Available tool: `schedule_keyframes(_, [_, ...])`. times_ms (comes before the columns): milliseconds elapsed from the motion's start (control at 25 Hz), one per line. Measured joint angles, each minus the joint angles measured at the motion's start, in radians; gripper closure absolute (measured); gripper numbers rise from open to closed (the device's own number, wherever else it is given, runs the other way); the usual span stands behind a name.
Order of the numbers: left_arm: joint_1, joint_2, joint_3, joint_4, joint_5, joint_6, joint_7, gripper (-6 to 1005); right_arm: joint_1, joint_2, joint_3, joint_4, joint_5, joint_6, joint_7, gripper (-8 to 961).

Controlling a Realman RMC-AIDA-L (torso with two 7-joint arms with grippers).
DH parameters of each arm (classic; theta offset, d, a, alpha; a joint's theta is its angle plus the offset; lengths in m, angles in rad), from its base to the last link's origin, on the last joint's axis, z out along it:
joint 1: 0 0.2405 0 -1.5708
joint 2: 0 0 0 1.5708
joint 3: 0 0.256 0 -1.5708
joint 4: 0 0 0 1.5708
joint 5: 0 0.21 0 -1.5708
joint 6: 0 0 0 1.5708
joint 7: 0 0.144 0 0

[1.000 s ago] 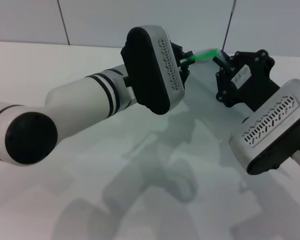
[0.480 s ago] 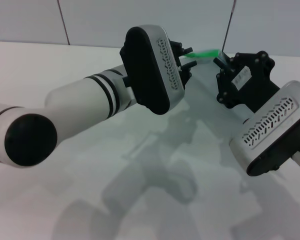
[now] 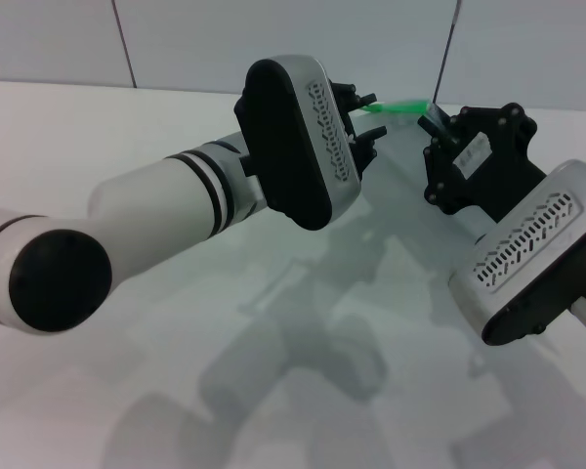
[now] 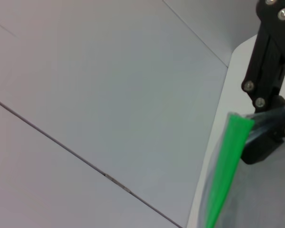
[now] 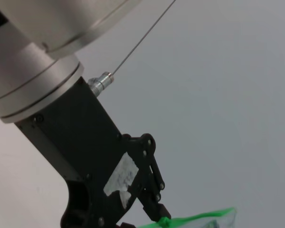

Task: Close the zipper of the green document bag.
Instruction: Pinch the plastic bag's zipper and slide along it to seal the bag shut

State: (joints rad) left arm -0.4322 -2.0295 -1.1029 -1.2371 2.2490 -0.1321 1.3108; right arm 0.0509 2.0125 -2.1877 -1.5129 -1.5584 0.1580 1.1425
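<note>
The green document bag [image 3: 402,171] hangs as a pale translucent sheet between my two grippers. Its zipper [image 3: 406,106] is the bright green strip along the top edge, also visible in the left wrist view as the zipper [image 4: 226,161]. My right gripper [image 3: 430,120] is shut on the bag's corner at the strip's end; the left wrist view shows one of its fingers [image 5: 152,202] beside the green tip [image 5: 164,222]. My left gripper [image 3: 373,113] is open around the other end of the visible strip, not pinching it. The slider tab cannot be made out.
The white table [image 3: 78,127] spreads out to the left and toward me. A grey panelled wall [image 3: 195,39] rises right behind the grippers. The left forearm [image 3: 156,220] crosses the middle of the head view and hides part of the bag.
The left gripper's fingers have parted and let go of the green strip. The strip has risen and now runs straighter from the right gripper. The right gripper has stayed put.
</note>
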Motion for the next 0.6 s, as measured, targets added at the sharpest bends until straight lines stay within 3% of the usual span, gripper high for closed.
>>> schedule_keyframes(120, [0.003, 0.000, 0.002, -0.003, 0.002, 0.014, 0.001, 676, 0.001, 0.000, -0.001, 0.000, 0.000, 0.000, 0.000, 831])
schedule_keyframes(600, [0.021, 0.000, 0.003, -0.023, 0.010, 0.052, 0.009, 676, 0.006, 0.000, -0.001, 0.000, -0.005, 0.000, 0.000, 826])
